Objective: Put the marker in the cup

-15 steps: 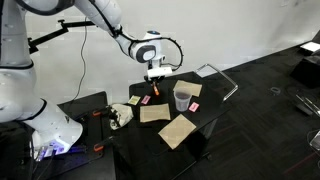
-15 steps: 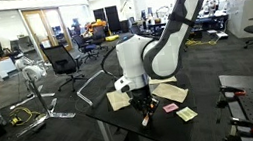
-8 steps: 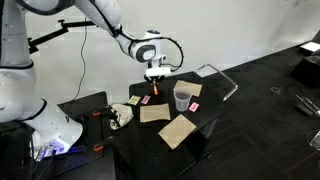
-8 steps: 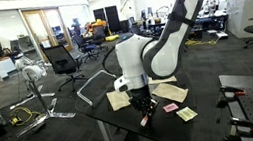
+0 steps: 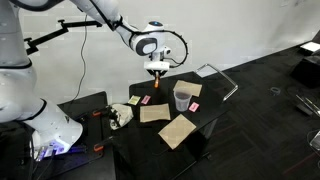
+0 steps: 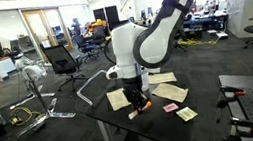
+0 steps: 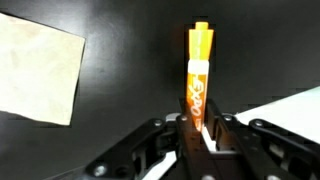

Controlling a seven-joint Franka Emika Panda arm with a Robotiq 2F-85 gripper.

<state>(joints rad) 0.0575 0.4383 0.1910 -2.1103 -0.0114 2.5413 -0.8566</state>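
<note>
My gripper (image 5: 158, 71) is shut on the marker (image 5: 158, 81), an orange-red pen that hangs from the jaws above the black table (image 5: 205, 120). In the wrist view the marker (image 7: 198, 70) sticks out between the two fingers (image 7: 198, 125), label facing the camera. The gripper with the marker (image 6: 140, 106) also shows in both exterior views. The cup (image 5: 183, 97), a clear plastic tumbler, stands upright on the table a little to one side of the gripper and lower. I cannot make out the cup in the wrist view.
Three tan cardboard squares (image 5: 154, 113) (image 5: 178, 130) lie on the table, one also in the wrist view (image 7: 35, 65). Small pink pieces (image 5: 194, 105) lie near the cup. A crumpled white item (image 5: 122, 113) sits at the table's edge. A metal frame (image 5: 225, 80) stands behind.
The gripper has risen a little with the marker held in it and shifted slightly. The cup and cardboard have not moved.
</note>
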